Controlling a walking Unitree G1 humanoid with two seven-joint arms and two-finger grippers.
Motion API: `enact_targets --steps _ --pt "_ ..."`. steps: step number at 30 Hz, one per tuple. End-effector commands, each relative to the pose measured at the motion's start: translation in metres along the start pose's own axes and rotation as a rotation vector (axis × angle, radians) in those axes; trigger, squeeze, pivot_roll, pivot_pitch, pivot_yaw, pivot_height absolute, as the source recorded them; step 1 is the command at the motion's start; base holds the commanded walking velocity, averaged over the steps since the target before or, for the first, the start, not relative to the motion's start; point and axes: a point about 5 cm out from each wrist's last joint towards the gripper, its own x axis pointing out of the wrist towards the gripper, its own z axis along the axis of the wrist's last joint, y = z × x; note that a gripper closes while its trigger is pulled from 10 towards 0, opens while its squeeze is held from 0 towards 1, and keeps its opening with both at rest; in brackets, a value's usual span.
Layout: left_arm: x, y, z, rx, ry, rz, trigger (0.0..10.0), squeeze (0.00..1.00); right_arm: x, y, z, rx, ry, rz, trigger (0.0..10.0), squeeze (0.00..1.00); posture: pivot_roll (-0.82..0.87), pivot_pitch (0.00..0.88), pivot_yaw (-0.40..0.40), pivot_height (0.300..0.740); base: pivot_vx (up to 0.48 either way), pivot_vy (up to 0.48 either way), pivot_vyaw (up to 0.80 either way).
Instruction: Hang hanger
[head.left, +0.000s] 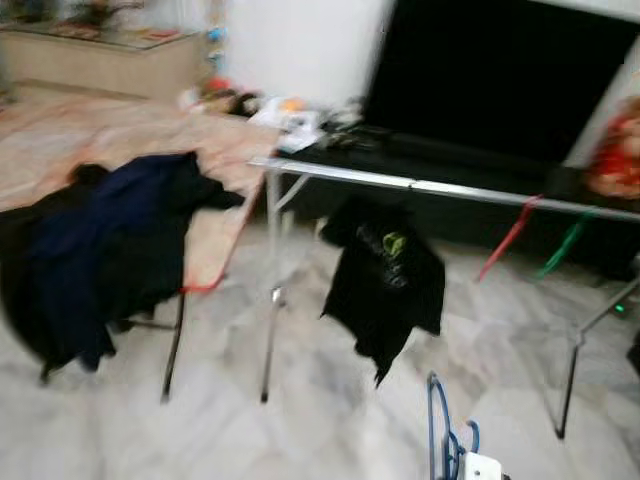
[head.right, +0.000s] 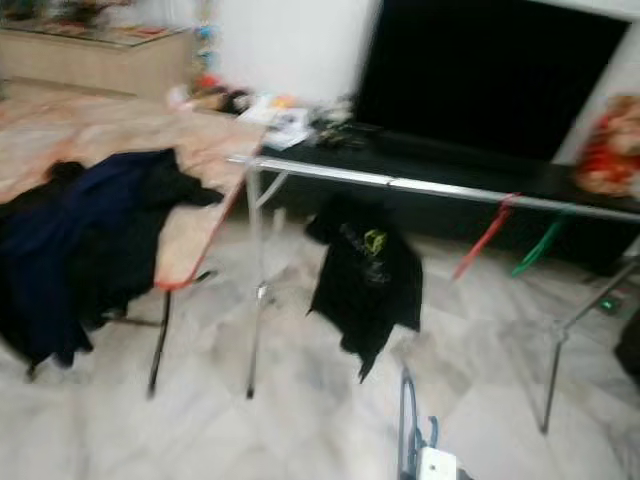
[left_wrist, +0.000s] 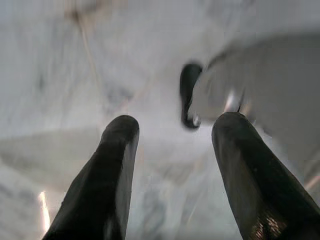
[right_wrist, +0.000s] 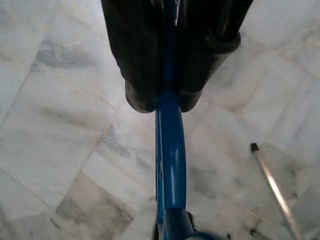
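A blue plastic hanger (right_wrist: 170, 165) is pinched between the two black fingers (right_wrist: 142, 60) of my right gripper (right_wrist: 167, 102), which is shut on it above the marble floor. In the eye views the blue hanger (head.left: 440, 420) pokes up at the bottom edge, right of centre. Ahead stands a silver clothes rack (head.left: 420, 184) with a black shirt (head.left: 385, 285) hanging from its bar, plus a red hanger (head.left: 505, 240) and a green hanger (head.left: 565, 245). My left gripper (left_wrist: 172, 125) is open over the floor with nothing between its fingers.
A table (head.left: 175, 345) piled with dark blue and black clothes (head.left: 100, 250) stands to the left. A large black TV (head.left: 500, 75) on a low dark stand lies behind the rack. Clutter lies on the stand at the back. The eye views are blurred.
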Motion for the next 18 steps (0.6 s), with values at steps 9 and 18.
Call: enact_targets --steps 9,18 --pt "0.0018 -0.0107 0.0079 0.02 -0.021 -0.031 10.0 0.0 -0.0046 -0.0223 -0.0096 0.021 0.054 -0.063 10.0 0.0 0.16 0.0 -0.079 0.74 0.412 0.0 -0.14" --pt "0.0021 -0.0113 0.0105 0.024 -0.027 -0.038 10.0 0.0 -0.0044 -0.0214 -0.0094 0.023 0.054 -0.058 10.0 0.0 0.17 0.0 -0.081 0.74 0.413 0.0 -0.78"
